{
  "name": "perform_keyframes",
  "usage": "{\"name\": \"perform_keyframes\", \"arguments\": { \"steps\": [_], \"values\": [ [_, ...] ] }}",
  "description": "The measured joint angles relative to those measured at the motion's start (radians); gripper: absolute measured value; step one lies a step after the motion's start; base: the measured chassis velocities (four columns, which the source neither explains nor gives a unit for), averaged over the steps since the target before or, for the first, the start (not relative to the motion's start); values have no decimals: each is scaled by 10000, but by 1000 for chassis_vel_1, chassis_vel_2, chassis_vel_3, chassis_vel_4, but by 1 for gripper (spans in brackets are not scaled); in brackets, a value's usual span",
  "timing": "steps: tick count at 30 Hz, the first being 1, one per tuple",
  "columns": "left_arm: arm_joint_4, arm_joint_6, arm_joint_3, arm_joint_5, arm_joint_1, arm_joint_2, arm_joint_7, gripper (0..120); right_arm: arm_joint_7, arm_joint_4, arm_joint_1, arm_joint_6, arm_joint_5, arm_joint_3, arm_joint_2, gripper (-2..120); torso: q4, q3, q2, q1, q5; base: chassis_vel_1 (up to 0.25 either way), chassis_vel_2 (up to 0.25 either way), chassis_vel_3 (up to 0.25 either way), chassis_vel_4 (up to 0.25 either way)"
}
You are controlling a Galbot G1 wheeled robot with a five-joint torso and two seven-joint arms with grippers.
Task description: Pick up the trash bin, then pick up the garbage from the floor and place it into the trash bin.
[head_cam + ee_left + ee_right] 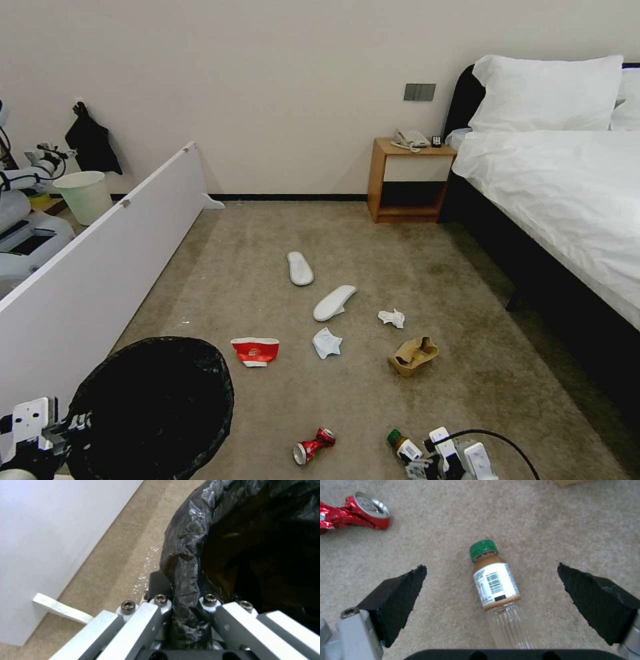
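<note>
The trash bin (157, 400), lined with a crinkly black bag, is at the lower left. My left gripper (63, 427) is shut on its bagged rim (185, 597). My right gripper (490, 566) hangs open just above the carpet, its black pads (400, 592) either side of the clear green-capped bottle (495, 585), not touching it. A crushed red can (356, 512) lies close by. Farther out lie a flattened red cup (255, 350), two white tissues (327, 343), a brown paper bag (413, 355) and two white slippers (300, 268).
A white board (100, 267) runs along the left, with a pale bucket (85, 195) behind it. A bed (567, 200) fills the right side and a wooden nightstand (408, 180) stands by the back wall. Open carpet lies between the litter and the bed.
</note>
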Motion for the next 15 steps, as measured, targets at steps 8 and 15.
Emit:
{"name": "perform_keyframes", "arguments": {
  "steps": [8,15],
  "values": [
    [-86,0,1,53,56,-108,0,3,64,-463,382,-131,38,-481,-29,100,-1,0,0,0,1,0,0,0,0],
    [-140,1,-58,57,121,-133,-1,3,91,-853,532,-255,-53,-551,20,100,-1,0,0,0,0,0,0,0,0]
  ]
}}
